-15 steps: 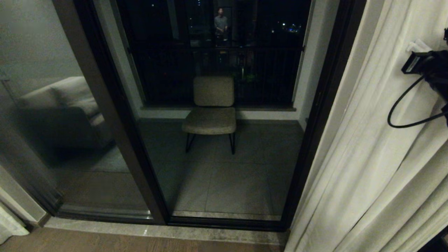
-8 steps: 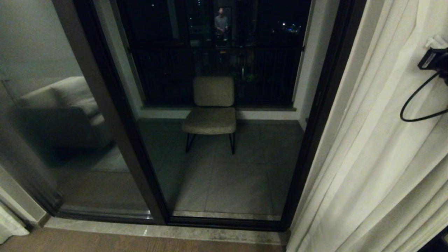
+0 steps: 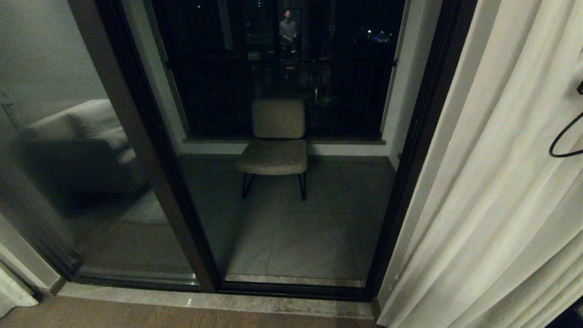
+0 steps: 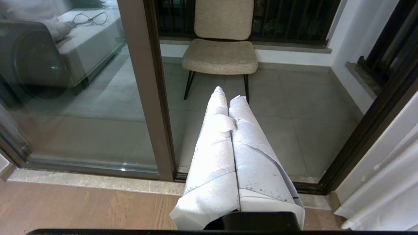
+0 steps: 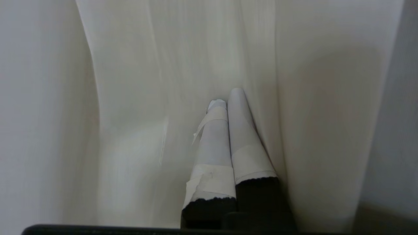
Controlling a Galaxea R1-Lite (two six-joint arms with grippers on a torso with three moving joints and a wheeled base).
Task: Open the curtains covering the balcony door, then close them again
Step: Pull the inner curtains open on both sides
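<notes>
The balcony door stands uncovered, its dark frame and reflective glass filling the left and middle of the head view. The cream curtains hang gathered in long pleats at the right. My right gripper is shut, its taped fingers pushed into a fold of the curtains with nothing showing between them. In the head view only its black cable loop shows at the right edge. My left gripper is shut and empty, held low and pointing at the balcony door.
A beige chair stands on the tiled balcony behind the glass. The left pane reflects a sofa, and a person's reflection shows at the top. A stone threshold meets the wooden floor. Another bit of fabric hangs at the lower left.
My right arm has slid to the right along the curtains and has almost left the head view. The curtain folds have shifted slightly. The left arm has kept still.
</notes>
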